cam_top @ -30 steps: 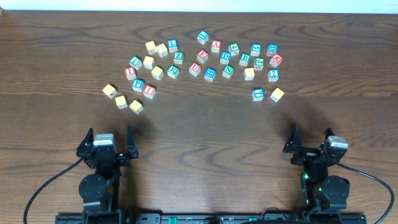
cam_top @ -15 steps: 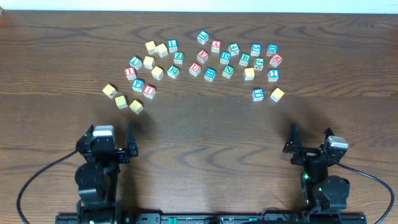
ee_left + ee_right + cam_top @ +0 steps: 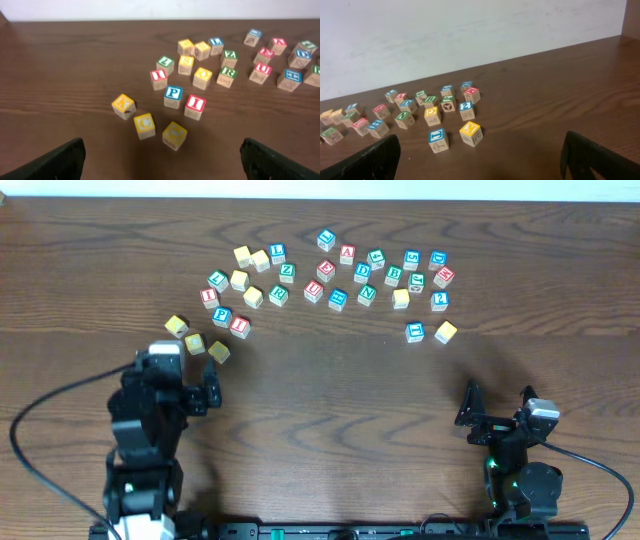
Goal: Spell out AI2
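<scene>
Red-lettered A cube sits at 2 o'clock from the red I cube on the wooden table. The I lies at 1 o'clock from the left gripper, and the blue 2 cube at 11 o'clock from the right gripper. Both grippers have jaws spread wide, holding nothing, touching no cube.

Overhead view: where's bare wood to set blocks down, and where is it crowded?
Bare: the wide strip of table between the left gripper and right gripper, below the cubes. Crowded: the arc of lettered cubes along the top, and the yellow cubes just ahead of the left gripper.
</scene>
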`<state>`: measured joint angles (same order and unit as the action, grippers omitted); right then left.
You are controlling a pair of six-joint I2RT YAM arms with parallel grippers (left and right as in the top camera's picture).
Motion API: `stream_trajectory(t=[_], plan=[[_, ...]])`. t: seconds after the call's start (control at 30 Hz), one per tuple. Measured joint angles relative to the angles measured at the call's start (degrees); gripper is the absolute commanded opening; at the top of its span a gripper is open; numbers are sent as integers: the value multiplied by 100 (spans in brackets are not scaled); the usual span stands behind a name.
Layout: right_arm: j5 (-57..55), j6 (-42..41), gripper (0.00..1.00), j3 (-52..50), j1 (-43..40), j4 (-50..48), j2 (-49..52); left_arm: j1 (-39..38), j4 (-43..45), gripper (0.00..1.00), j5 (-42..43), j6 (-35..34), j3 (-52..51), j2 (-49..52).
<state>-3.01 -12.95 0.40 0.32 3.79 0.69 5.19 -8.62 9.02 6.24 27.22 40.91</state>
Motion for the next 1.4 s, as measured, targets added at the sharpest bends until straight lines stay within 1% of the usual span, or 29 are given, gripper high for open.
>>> stream_trajectory(t=[0.27,0.4,0.53,0.83,1.0,1.17,1.4], plan=[[0,0,99,0,0,0,0,0,-988,98,304,2,1215,1132],[0,0,99,0,0,0,0,2,-1567,97,586,0,2037,1770],[0,0,99,0,0,0,0,0,-2243,98,715,0,2966,2492],[0,0,99,0,0,0,0,-175,-4089,98,761,2,5383,4352],[2,0,99,0,0,0,0,-361,-4911,98,763,9,6321,5160],[0,0,99,0,0,0,0,-522,-4940,98,763,9,6496,5506],[0,0,99,0,0,0,0,-570,-4771,98,793,-94,6507,5563]])
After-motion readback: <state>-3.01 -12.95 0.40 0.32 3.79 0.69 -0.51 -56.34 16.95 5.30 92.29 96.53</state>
